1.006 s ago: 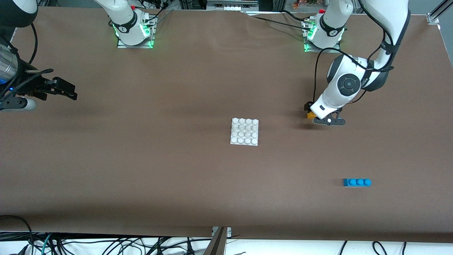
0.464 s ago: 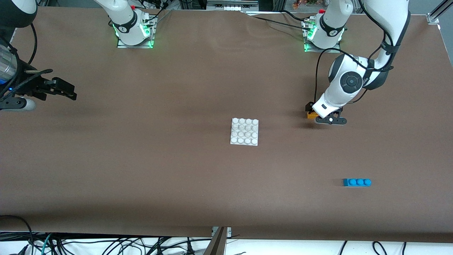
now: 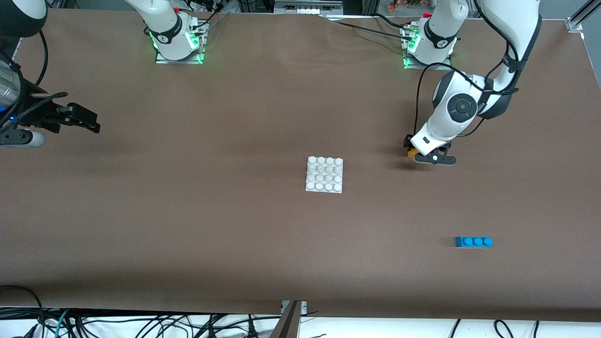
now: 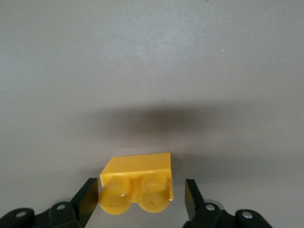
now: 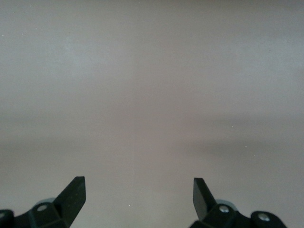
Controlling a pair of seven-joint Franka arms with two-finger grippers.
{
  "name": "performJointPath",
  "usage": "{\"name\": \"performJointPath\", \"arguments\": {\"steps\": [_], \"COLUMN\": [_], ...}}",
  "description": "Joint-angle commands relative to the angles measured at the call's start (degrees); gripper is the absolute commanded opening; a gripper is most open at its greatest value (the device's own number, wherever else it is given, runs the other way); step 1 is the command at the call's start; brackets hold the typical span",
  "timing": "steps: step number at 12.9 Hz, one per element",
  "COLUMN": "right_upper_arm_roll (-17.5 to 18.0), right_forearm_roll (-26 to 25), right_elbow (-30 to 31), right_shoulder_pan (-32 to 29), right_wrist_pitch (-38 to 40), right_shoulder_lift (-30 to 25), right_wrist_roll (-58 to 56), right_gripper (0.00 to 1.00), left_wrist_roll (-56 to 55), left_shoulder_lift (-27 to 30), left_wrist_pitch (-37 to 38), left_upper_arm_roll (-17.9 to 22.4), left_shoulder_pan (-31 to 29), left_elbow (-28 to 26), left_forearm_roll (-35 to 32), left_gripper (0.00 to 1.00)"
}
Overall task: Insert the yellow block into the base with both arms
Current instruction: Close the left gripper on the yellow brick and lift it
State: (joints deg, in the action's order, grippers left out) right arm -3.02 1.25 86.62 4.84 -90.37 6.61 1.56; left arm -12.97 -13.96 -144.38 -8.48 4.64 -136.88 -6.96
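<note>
Left hand (image 4: 137,202) down at the counter (image 3: 235,225), fingers (image 4: 88,199) straddling the yellow block (image 4: 137,186): one pad touching, the other just apart, so not yet clamped. Block resting studs-up toward the left arm's end, farther from the front camera than the blue three-stud brick (image 3: 473,241). Low straddle chosen, likely, to pinch the short sides. White studded base (image 3: 324,174) mid-counter, well apart, bare. Right hand (image 3: 80,119) waiting, spread wide and empty, over the right arm's end.
</note>
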Motion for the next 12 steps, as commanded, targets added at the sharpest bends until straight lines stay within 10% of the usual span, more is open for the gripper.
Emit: {"name": "performJointPath", "arguments": {"steps": [1,12], "right_upper_arm_roll": [0.12,-0.15], "right_forearm_roll": [-0.20,-0.20], "right_elbow": [-0.40,-0.22], "right_shoulder_pan": [-0.44,-0.44], "right_wrist_pitch": [0.37,0.73], "right_shoulder_lift": [0.07,0.07], "right_wrist_roll": [-0.77,-0.77], "right_gripper": [1.00,1.00], "left_wrist_roll": [0.49,0.58], "left_shoulder_lift": [0.43,-0.63], "left_wrist_pitch": [-0.90,-1.08], "left_upper_arm_roll": [-0.22,-0.22], "left_shoulder_pan": [-0.33,-1.12], "left_elbow": [-0.67,-0.67], "left_forearm_roll": [-0.78,-0.78], "left_gripper": [0.81,0.62]}}
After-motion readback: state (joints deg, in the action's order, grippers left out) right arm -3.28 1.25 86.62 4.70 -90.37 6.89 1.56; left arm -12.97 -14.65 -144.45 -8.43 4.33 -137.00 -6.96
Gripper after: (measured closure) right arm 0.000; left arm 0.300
